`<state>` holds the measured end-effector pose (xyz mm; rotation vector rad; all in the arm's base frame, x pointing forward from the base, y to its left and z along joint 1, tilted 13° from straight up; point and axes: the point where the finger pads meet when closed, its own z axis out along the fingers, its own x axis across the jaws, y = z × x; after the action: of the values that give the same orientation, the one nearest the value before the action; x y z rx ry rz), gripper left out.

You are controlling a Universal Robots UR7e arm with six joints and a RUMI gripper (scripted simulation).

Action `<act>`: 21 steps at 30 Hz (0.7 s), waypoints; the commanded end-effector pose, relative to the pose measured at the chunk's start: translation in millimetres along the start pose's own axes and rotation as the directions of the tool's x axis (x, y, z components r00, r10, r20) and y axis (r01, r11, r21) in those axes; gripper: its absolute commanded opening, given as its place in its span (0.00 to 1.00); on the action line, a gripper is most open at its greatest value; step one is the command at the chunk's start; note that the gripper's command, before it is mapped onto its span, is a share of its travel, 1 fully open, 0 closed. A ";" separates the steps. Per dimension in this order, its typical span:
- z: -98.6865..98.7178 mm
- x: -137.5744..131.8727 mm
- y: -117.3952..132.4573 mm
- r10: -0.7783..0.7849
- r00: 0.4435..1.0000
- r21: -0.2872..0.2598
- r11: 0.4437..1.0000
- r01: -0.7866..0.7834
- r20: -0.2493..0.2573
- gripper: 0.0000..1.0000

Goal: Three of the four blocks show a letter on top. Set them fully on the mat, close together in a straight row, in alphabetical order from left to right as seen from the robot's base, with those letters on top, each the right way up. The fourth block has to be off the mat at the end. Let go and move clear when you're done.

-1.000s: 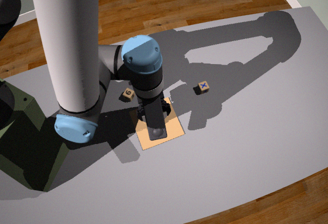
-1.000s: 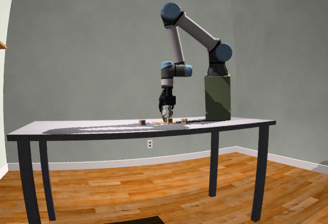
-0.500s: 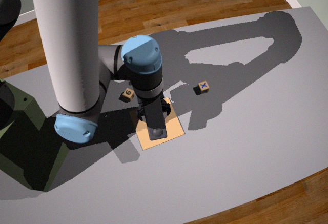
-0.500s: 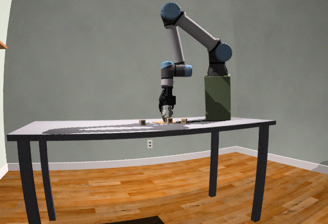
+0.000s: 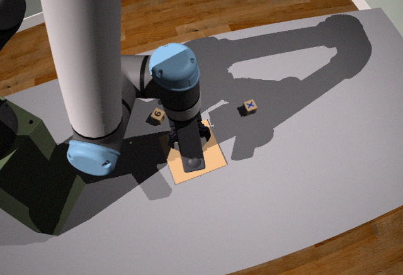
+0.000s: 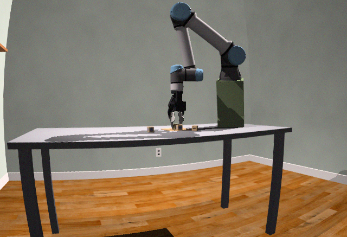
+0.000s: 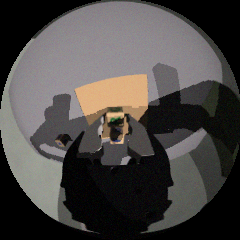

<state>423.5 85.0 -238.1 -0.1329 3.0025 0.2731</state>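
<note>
My gripper (image 6: 176,122) (image 7: 115,114) stands low over the back part of the orange mat (image 5: 215,158) (image 7: 100,95). Its fingers are slightly open around a wooden block (image 7: 116,121) (image 6: 179,127) with a green mark on top, which rests on the mat. In the top view my wrist hides this block. A block with a blue X (image 5: 250,106) (image 6: 150,129) lies off the mat to the right. A block with a black 6 (image 5: 157,116) (image 6: 194,128) lies off the mat to the left, by my arm. I cannot see a fourth block clearly.
The grey table (image 5: 293,174) (image 6: 84,136) carries everything. The green robot pedestal (image 5: 19,141) (image 6: 229,102) stands at one end. My arm's shadow covers the area around the mat. A small block (image 7: 62,141) shows at the left of the wrist view.
</note>
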 end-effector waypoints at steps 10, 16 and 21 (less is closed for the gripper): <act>-6.7 -0.4 -0.1 0.000 1.000 0.000 1.000 0.000 0.001 0.28; -22.6 -0.4 -0.1 0.000 1.000 0.000 1.000 0.000 0.001 0.28; -33.4 -0.4 -0.1 0.000 1.000 0.000 1.000 0.000 0.001 0.28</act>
<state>420.5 80.4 -213.6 -0.1326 3.0017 0.2726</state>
